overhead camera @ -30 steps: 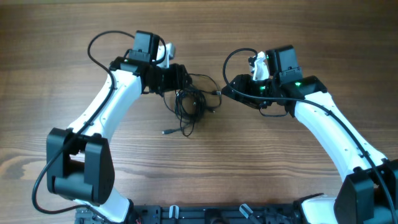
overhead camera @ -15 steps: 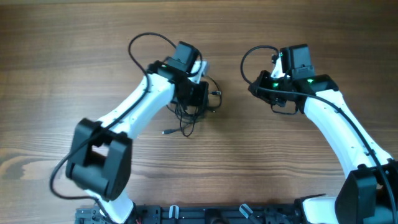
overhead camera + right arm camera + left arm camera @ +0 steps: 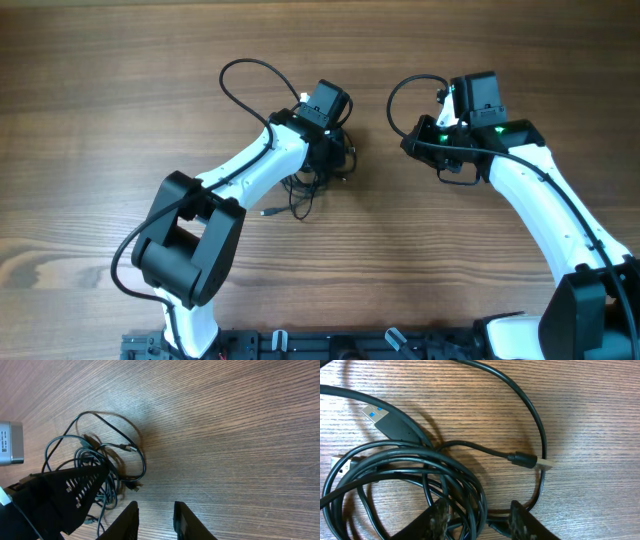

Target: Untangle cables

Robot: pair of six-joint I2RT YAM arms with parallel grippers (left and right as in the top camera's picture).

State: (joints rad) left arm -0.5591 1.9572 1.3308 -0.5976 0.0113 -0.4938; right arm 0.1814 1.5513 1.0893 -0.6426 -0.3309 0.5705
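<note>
The cables [image 3: 312, 172] lie in a tangled black heap at the middle of the table, with one plug end [image 3: 266, 212] trailing to the front left. My left gripper [image 3: 324, 152] hovers right over the heap. In the left wrist view it [image 3: 480, 519] is open, and its fingers [image 3: 440, 516] straddle several looped strands [image 3: 420, 467]. A blue-tongued USB plug [image 3: 382, 415] and a small silvery plug [image 3: 540, 462] lie beyond them. My right gripper [image 3: 408, 140] is to the right of the heap, apart from it. In its own view it [image 3: 156, 521] is slightly open over bare wood with nothing between the fingers, and the cables [image 3: 100, 457] lie to the left.
The wooden tabletop [image 3: 110, 90] extends all around the heap. The left arm's thick black cable [image 3: 245, 75] arcs behind it, and the right arm's cable [image 3: 400, 95] loops beside the right wrist. The left gripper's black body [image 3: 60, 492] fills the lower left of the right wrist view.
The left gripper swung right from the heap's left side to directly above it. The right gripper drew back to the right, away from the cables, and its jaws narrowed.
</note>
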